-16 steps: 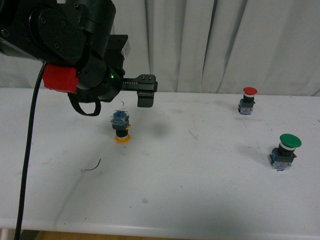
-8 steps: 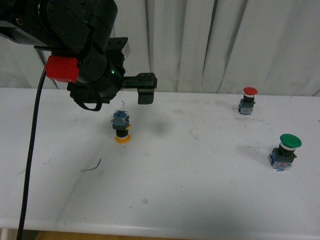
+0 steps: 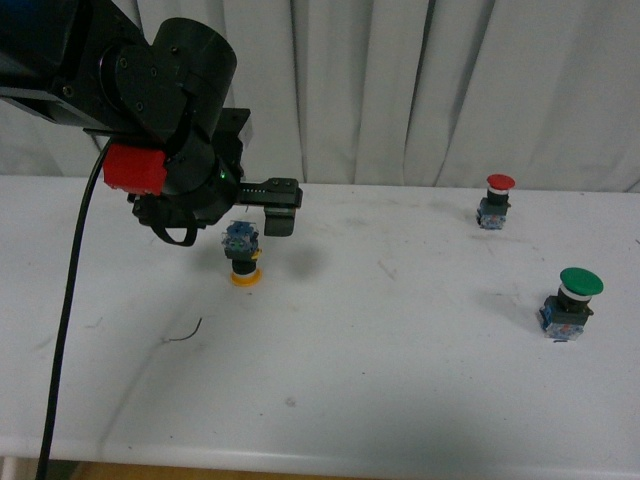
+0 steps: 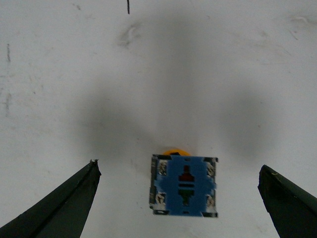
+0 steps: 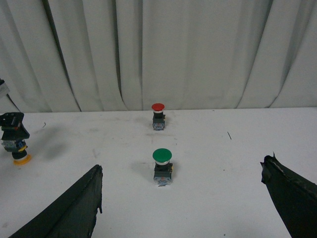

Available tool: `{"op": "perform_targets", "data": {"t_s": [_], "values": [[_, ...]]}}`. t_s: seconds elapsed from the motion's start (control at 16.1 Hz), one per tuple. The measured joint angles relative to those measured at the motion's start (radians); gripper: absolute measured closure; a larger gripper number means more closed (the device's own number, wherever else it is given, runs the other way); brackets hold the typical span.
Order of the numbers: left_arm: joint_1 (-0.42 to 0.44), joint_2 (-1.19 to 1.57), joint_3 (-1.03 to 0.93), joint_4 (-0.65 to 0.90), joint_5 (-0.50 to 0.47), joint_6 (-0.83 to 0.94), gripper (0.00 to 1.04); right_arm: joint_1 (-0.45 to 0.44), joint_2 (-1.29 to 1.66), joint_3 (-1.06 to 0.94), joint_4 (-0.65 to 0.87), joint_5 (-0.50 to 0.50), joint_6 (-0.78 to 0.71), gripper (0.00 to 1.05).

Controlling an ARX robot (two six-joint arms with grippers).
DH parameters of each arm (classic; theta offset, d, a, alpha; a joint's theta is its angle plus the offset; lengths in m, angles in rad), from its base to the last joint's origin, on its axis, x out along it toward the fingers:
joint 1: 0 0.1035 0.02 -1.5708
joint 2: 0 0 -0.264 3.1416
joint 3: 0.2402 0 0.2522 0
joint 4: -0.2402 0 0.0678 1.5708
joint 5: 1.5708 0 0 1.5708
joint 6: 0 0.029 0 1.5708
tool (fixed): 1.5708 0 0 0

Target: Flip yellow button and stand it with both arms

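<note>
Yellow button stands cap-down, blue base up, near the table's far edge, left of middle. The left gripper, spread wide, apparently hangs just above to straddle it. The right gripper, also spread, sits well apart.

We note a red-capped button standing upright at the upper right of the white table. A green-capped button stands upright at mid right, a dark wire scrap lies at lower left, and a pale curtain hangs behind.

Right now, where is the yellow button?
In the front view the yellow button stands cap-down on the left of the table, directly under the open left gripper, well left of the red button and green button.
</note>
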Motion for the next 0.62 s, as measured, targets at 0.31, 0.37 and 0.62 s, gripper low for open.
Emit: {"op": "perform_targets", "data": {"t_s": [0.31, 0.37, 0.62], "values": [[0.005, 0.018, 0.007, 0.007, -0.019, 0.031, 0.07, 0.000, 0.000, 0.000, 0.000, 0.000, 0.000, 0.06], [0.005, 0.021, 0.007, 0.005, 0.000, 0.029, 0.07, 0.000, 0.000, 0.000, 0.000, 0.000, 0.000, 0.06], [0.005, 0.028, 0.014, -0.014, 0.025, 0.030, 0.07, 0.000, 0.000, 0.000, 0.000, 0.000, 0.000, 0.06]]}}
